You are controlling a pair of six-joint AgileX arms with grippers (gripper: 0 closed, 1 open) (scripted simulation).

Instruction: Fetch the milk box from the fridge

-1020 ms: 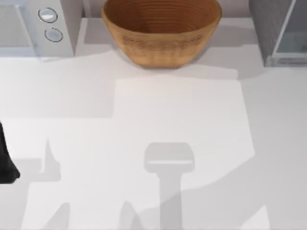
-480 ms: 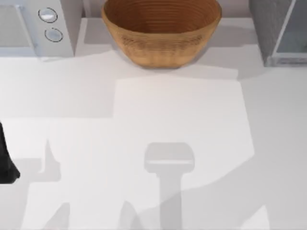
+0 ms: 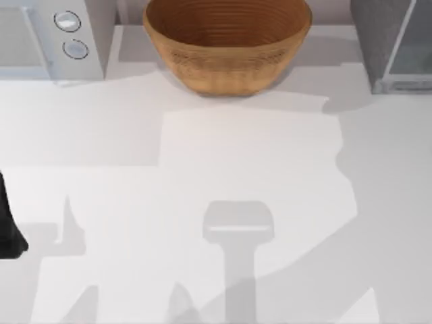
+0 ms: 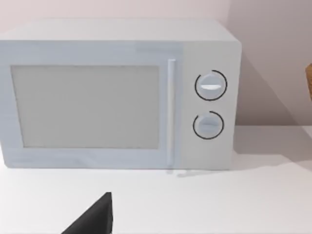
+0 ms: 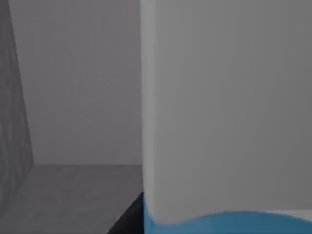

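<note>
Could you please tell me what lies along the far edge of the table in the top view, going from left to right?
White appliance with two round knobs → wooden bowl → fridge.

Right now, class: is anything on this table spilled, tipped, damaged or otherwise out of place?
Nothing stands out. The wooden bowl sits upright at the back of the table, the white microwave stands square with its door shut, and the fridge stands at the back right. The milk box stands close before the right wrist camera.
</note>
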